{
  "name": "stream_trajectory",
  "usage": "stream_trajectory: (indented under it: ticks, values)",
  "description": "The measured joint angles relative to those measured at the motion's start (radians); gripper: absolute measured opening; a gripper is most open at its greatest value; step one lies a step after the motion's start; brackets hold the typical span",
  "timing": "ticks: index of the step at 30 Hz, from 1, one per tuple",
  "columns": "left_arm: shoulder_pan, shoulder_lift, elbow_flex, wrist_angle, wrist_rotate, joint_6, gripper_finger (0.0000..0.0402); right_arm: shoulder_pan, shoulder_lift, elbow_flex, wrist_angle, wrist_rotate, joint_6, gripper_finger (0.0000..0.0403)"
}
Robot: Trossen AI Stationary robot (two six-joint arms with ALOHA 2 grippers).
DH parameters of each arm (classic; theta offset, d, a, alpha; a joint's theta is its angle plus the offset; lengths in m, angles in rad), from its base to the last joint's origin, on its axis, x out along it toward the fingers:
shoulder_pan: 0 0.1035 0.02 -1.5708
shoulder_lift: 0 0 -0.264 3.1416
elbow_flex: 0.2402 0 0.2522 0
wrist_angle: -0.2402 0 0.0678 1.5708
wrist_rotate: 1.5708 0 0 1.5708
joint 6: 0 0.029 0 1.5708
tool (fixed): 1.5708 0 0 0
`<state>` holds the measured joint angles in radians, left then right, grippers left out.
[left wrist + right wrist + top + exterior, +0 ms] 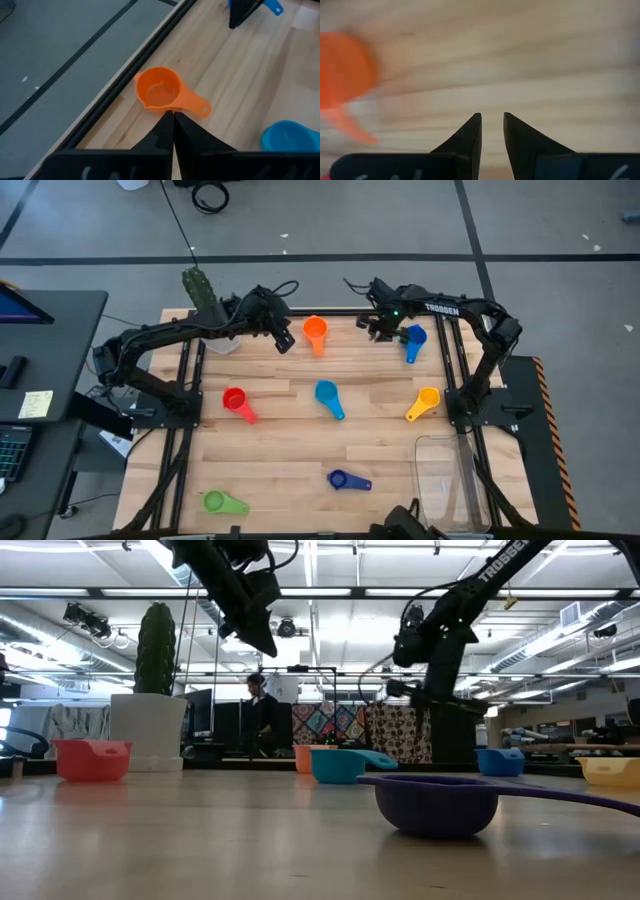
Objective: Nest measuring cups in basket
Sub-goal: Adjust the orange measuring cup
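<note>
Seven measuring cups lie apart on the wooden table, each resting on its base: orange [316, 332], blue [413, 340], red [236, 402], light blue [328, 398], yellow [423, 403], dark blue [348, 479], green [222, 502]. The clear basket [450, 480] stands at the near right corner. My left gripper [173, 116] is shut and hovers above the table just left of the orange cup [159, 90], touching nothing. My right gripper [492, 116], open by a narrow gap, hangs over bare wood between the orange cup and the blue cup.
A white pot with a cactus [210, 315] stands at the far left corner, close behind my left arm. Black frame rails [190, 380] run along the table's left and right sides. Bare wood lies between the scattered cups. A person [262, 710] sits far behind the table.
</note>
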<state>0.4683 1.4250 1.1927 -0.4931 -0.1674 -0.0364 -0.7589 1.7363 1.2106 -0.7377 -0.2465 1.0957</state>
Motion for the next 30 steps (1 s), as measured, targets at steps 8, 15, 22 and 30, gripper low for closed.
stream_trajectory:
  ticks: [8,15,22,30]
  values:
    - [0.053,0.0,0.0,-0.008,-0.001,0.03,0.0014,0.009,0.0,0.0,0.117,0.076,-0.039,0.0081]
    - [0.081,0.0,0.0,-0.023,-0.001,0.033,0.0014,0.034,0.0,0.0,0.032,0.22,0.0,0.0068]
    - [0.092,0.0,0.0,-0.023,-0.001,0.033,0.0014,0.032,0.0,0.0,-0.114,0.347,0.012,0.0044]
    - [0.092,0.0,0.0,-0.022,0.0,0.056,0.0014,-0.002,0.0,0.0,-0.198,0.41,-0.003,0.0006]
